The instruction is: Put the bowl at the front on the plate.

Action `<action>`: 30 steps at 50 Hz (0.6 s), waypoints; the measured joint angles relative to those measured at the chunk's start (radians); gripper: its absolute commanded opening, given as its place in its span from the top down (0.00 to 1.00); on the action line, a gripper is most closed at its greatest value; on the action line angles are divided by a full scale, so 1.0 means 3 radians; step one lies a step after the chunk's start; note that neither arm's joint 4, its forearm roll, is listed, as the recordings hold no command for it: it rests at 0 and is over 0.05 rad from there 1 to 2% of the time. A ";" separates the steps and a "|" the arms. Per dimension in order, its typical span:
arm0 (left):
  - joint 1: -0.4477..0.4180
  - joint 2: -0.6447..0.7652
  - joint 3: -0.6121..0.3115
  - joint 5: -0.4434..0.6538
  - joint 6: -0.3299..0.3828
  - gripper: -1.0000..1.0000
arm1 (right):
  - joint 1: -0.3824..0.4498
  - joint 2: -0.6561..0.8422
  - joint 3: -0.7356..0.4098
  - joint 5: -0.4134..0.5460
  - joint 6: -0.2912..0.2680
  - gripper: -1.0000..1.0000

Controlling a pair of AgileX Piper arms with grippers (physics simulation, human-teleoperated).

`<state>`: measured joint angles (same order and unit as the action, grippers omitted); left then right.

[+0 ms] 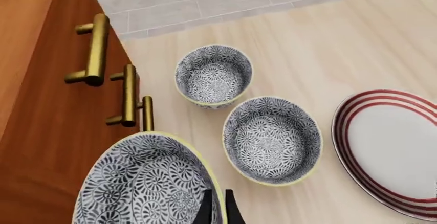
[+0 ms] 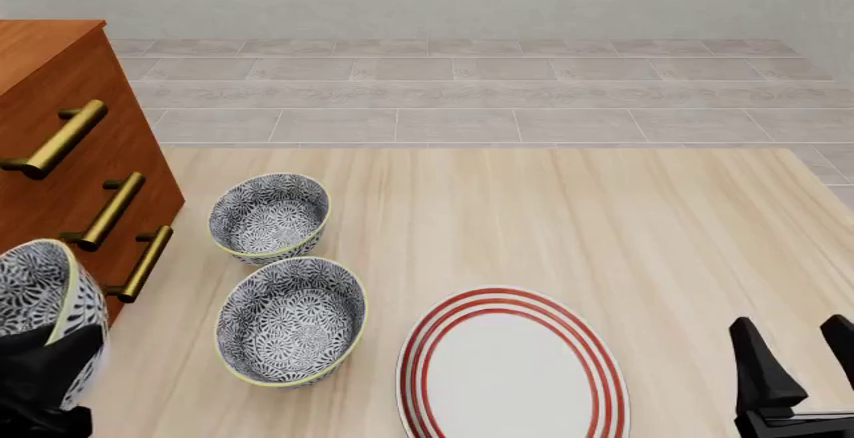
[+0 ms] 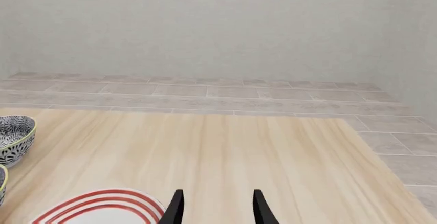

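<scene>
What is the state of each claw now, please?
Left claw: closed on the rim of the bowl.
Right claw: open, holding nothing.

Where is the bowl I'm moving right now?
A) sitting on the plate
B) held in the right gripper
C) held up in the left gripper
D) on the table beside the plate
C: the left gripper clamps the bowl's rim, raised beside the drawers; the plate is bare.

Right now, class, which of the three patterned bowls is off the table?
The bowl at the front left, beside the drawer cabinet: the left tool pinches its rim, holding it tilted. The other two sit upright on the table.
</scene>
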<state>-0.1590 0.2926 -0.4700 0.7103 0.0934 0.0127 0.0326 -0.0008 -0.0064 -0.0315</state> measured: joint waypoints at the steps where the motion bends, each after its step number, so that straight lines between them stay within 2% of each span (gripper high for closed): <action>1: -0.0022 0.0000 -0.0023 -0.0010 0.0026 1.00 | 0.0001 0.0000 0.0000 0.0000 -0.0001 0.00; 13: -0.0275 0.0040 -0.0174 -0.0145 0.0284 1.00 | -0.0001 -0.0001 0.0000 0.0000 0.0003 0.00; 30: -0.0512 0.0079 -0.0257 -0.0261 0.0525 1.00 | -0.0003 -0.0021 0.0000 0.0016 0.0023 0.00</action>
<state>-0.3127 0.3162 -0.5470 0.6319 0.2510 0.0119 0.0263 -0.0010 -0.0017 -0.0247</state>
